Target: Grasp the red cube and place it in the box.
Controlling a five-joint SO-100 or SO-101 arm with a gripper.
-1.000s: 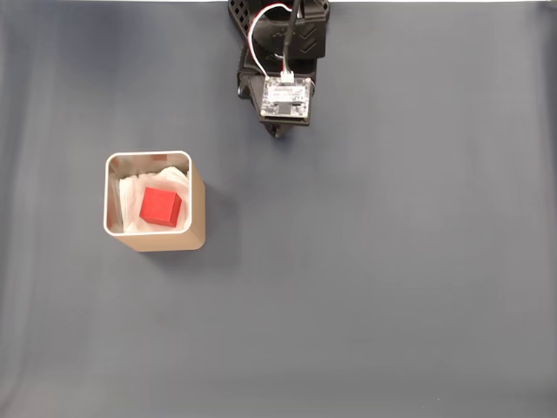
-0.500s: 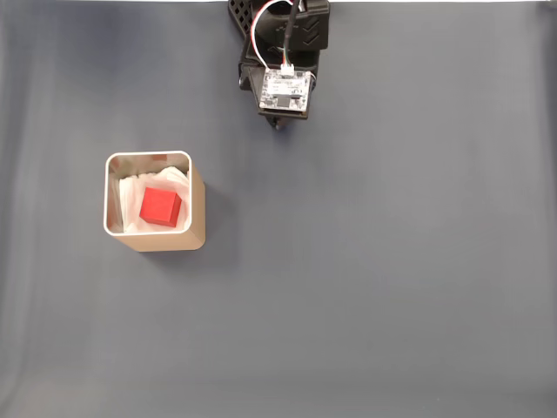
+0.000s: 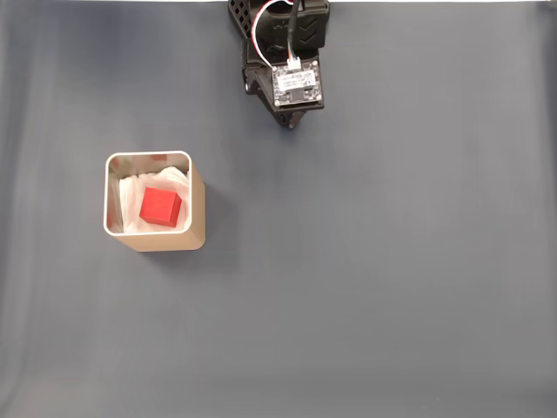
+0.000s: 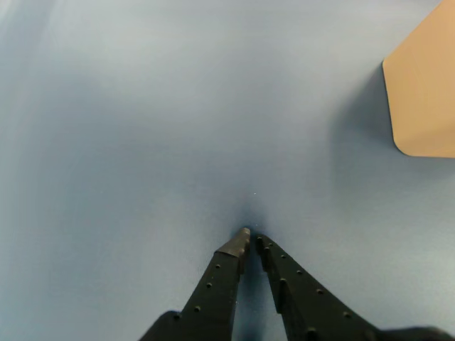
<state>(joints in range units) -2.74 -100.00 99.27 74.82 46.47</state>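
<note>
In the fixed view, the red cube (image 3: 160, 207) is sat on white paper inside the box (image 3: 197, 209), left of the arm. No readable writing is seen. The gripper (image 4: 252, 238) jaws are pretty much closed, nothing held, over the grey surface (image 3: 392, 261).

The arm is folded back, its fingers (image 4: 250, 239) pressed together, holding nothing.

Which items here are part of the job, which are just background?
Job:
- red cube, lying in the box on the paper
- box
- gripper, jaws together, holding nothing

Background:
- blue-grey table cover
- white paper lining in the box
</note>
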